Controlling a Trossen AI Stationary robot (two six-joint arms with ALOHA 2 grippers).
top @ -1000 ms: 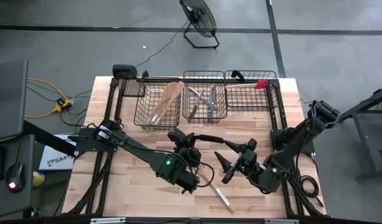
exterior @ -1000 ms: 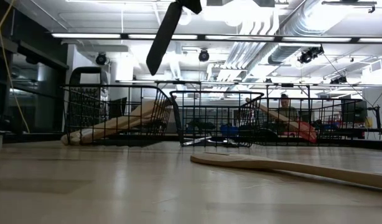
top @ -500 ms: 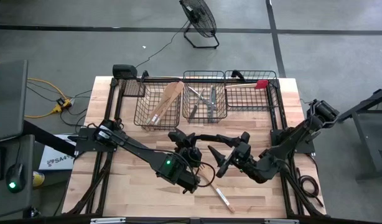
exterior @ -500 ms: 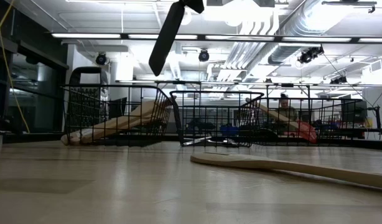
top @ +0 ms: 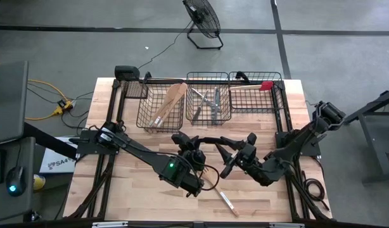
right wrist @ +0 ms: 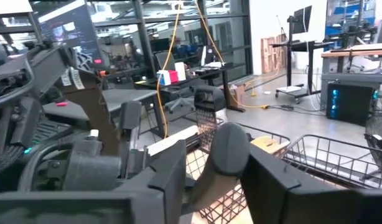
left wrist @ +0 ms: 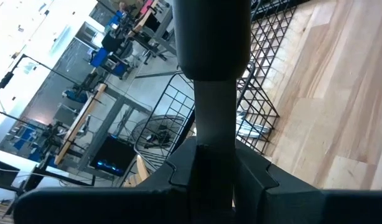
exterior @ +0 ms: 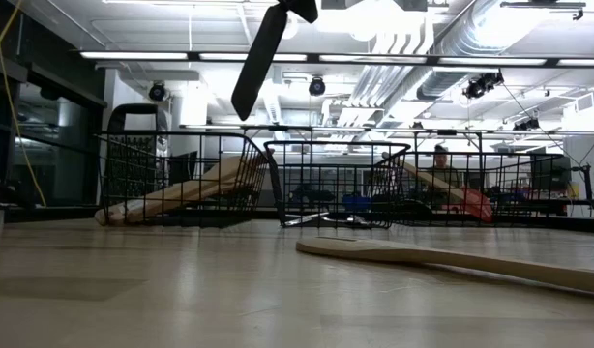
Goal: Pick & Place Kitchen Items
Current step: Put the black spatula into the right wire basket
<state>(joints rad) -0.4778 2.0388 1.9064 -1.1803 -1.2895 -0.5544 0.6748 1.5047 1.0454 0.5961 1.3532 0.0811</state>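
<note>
A black turner [top: 210, 140] hangs in the air between my two arms over the table's middle. Its flat dark blade [exterior: 261, 58] shows slanting at the top of the low view. My left gripper [top: 196, 142] is shut on it. My right gripper [top: 225, 157] comes from the right, with its fingers closing on the turner's other end [right wrist: 227, 152]. A pale wooden spoon [top: 223, 195] lies flat on the table near the front edge. More wooden utensils [top: 170, 100], metal cutlery [top: 210, 101] and a red-headed spatula [top: 265, 85] lie in the baskets. My left gripper pinches the turner's grey shaft [left wrist: 214, 134] between its two fingers. The shaft runs on along the fingers, out to a wider black part [left wrist: 213, 43]. The turner is lifted clear of the table. My right gripper has the turner's rounded dark end [right wrist: 231, 146] between its two fingers [right wrist: 172, 177], coming about level from the table's right side. The end stands up between the fingers, clear of the table. How far back it reaches does not show.
Three black wire baskets [top: 161, 107] [top: 208, 104] [top: 255, 95] stand in a row along the far edge. Bare wood lies between them and the arms. A floor fan [top: 202, 18] stands beyond the table. The spoon's head lies under my left arm.
My right gripper has moved toward the table's left, up to the turner held by my left gripper. Its fingers have partly closed around the turner's end. My left gripper and the turner have stayed in place.
</note>
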